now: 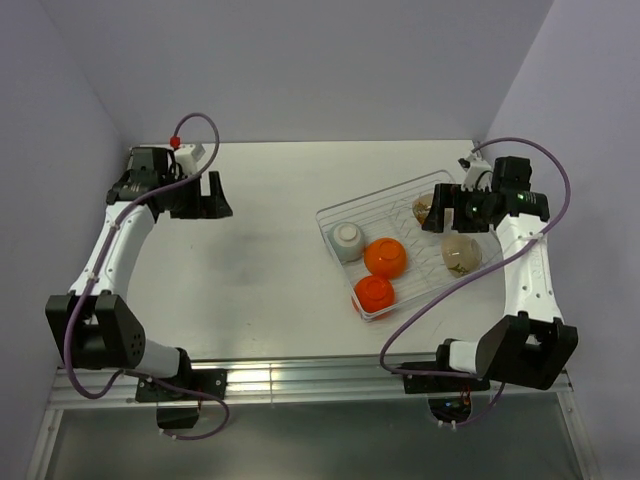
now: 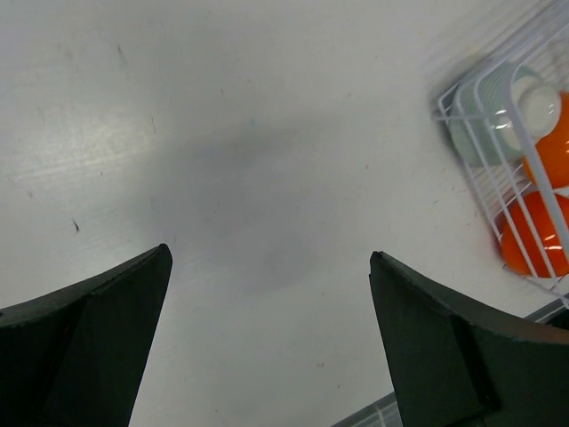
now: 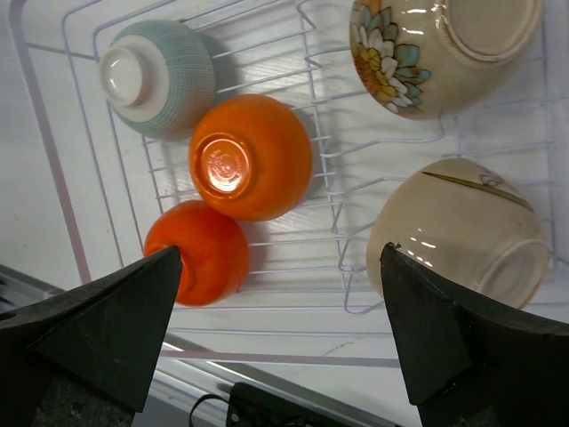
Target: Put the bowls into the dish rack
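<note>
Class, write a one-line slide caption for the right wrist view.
Open right tool above the dish rack, which holds a mint bowl, two orange bowls and two cream bowls.

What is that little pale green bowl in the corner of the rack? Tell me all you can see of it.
The small round pale mint-green bowl looks like glazed ceramic, with fine crosshatched lines outside and a whitish foot ring. It sits upside down, foot ring upward, in a corner of the rectangular dish rack of thin white bars. A glossy orange bowl lies beside it; whether they touch I cannot tell.
</note>
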Robot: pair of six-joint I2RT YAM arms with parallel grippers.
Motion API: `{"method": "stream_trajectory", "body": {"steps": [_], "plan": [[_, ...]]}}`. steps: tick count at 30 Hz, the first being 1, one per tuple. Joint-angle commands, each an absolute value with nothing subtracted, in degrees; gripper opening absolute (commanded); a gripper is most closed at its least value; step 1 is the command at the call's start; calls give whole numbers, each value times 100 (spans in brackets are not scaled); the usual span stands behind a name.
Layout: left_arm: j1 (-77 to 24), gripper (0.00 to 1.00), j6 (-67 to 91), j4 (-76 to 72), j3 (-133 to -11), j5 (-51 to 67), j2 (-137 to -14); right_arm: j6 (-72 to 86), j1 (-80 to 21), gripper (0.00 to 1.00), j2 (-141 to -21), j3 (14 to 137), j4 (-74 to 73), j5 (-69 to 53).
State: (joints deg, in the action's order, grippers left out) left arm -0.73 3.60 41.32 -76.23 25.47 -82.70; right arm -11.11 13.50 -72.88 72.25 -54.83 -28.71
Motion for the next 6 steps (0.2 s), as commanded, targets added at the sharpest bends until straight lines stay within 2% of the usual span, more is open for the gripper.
{"method": "stream_trajectory", "body": {"steps": [1, 6], "plan": [[-88, 100, 97, 3999, -7401, 2268, -7805, -1037, 1354, 100, -7093, 7251, -5255, -3331], [-53, 100, 88, 3745, -7067, 2303, -7418, -1151, 1353, 100, -7023, 7198, -5344, -3331]]}}
